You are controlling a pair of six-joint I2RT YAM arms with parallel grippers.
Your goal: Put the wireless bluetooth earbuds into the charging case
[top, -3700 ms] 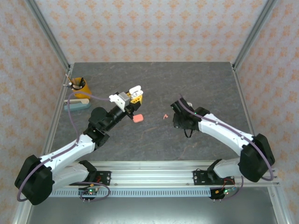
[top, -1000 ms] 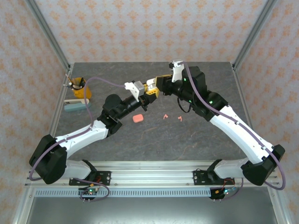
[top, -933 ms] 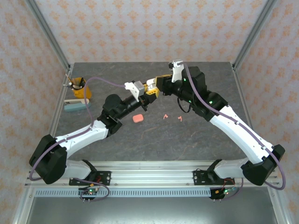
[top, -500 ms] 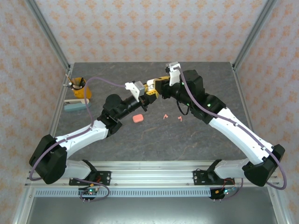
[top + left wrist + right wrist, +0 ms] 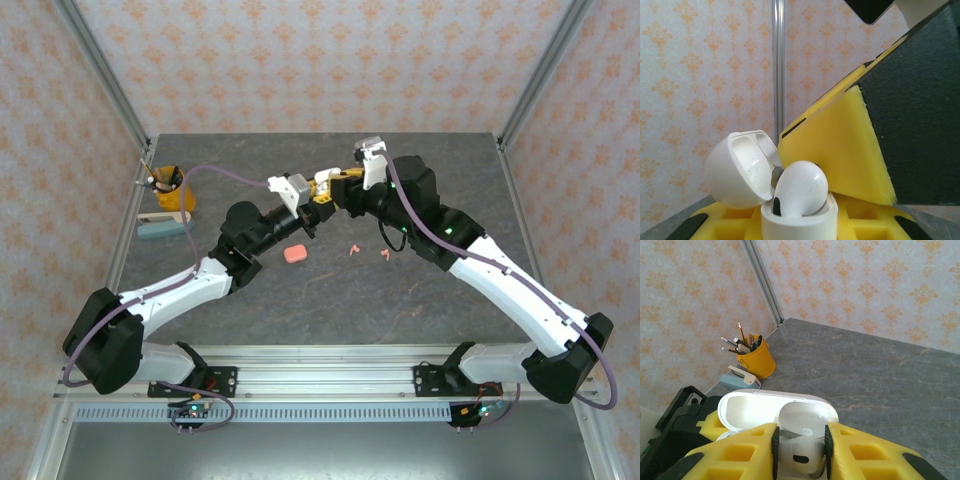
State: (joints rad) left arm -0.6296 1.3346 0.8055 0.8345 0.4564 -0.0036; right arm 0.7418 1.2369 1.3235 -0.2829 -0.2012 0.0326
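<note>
- the right arm is no longer staying low by the bench (image 5: 300,310). it is now reaching up and across, and the right gripper (image 5: 345,186) is meeting the left gripper (image 5: 322,193) in the air.
- the left gripper is squeezing shut on the white case (image 5: 797,222). it is holding the case up with the lid (image 5: 740,170) swung open, so the hole is facing the other arm.
- the white earbud (image 5: 800,450) is sitting in the top of the case with its round head poking out. i am thinking it is not pushed all the way down yet.
- the right gripper's yellow fingers (image 5: 840,150) are standing very close on both sides of the earbud. i cannot tell if they are pinching it or letting go.
- the open lid is standing right beside those fingers, so it is the thing they could bump.
- one pink earbud (image 5: 350,248) and a second pink earbud (image 5: 383,254) are lying on the bench below, near a small pink box (image 5: 294,253). they are waiting for their turn.
- a yellow pencil cup (image 5: 172,188) and a pale blue thing (image 5: 165,227) are sitting far off to the left, not blocking anything.
</note>
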